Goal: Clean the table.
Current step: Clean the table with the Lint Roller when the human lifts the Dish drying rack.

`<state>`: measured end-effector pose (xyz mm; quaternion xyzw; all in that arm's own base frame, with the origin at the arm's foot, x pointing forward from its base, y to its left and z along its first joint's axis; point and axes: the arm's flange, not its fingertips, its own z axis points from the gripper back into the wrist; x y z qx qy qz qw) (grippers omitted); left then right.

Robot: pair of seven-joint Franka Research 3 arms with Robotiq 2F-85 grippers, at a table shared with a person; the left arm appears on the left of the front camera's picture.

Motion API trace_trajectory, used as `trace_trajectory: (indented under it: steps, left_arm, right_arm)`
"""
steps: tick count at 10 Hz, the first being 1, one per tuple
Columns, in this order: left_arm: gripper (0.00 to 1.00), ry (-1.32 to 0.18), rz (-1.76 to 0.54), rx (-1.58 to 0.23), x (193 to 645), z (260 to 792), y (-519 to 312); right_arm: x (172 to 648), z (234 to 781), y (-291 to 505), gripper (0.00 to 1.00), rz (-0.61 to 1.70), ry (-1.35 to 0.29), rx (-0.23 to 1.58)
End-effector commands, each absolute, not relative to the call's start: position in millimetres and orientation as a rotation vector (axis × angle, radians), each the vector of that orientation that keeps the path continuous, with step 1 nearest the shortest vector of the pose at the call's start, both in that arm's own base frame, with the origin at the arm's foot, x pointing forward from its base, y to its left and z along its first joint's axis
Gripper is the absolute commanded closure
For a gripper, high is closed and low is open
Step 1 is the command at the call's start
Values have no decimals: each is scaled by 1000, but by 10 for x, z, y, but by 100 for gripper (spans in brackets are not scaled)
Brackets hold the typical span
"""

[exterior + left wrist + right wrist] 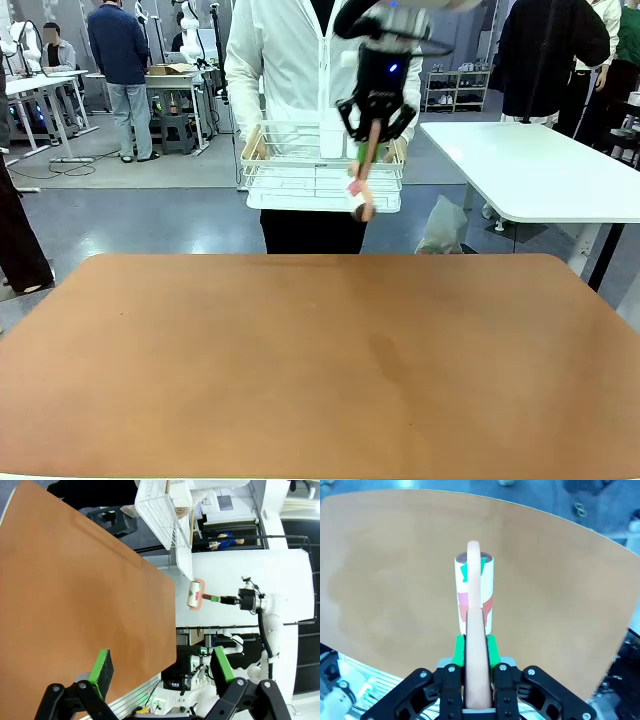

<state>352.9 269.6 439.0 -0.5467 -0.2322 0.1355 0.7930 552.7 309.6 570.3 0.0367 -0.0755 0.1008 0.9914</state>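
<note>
Two grippers are at work. The left gripper [162, 672] hovers over the near side of the large reddish-brown matte table [300, 360], its green-padded jaws spread wide with nothing between them. One such table lies across the middle of the front view, and its top looks bare. Beyond its far edge one person in a white jacket [285, 60] holds one white wire rack [290, 175] with both hands. Just right of the middle, the right gripper [376, 125] hangs high in front of that rack, jaws clamped tight on the pale pink handle of one white lint roller with red and green print [360, 195]. The roll points downward, well clear of the table top. One white-topped table with black legs [540, 170] stands further right.

I judge the cleaning stroke is not under way, since the roll touches nothing. The next move carries the roller off to the right, still held high and clear of the table. The handle must not twist in the grip.
</note>
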Motion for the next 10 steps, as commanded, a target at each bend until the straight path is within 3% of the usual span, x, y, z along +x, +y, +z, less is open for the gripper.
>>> trace_trajectory:
  steps: [1, 5, 10]
  left_arm:
    - [0, -514, 296, -1205, 3523, 4415, 2718]
    - [0, -514, 296, -1205, 3523, 4415, 2718]
    - [0, -514, 296, -1205, 3523, 4415, 2718]
  right_arm:
    - [5350, 5524, 2750, 79, 147, -157, 11]
    - [5015, 5572, 2129, 79, 101, -177, -53]
    - [4814, 5146, 1225, 79, 60, -188, 65]
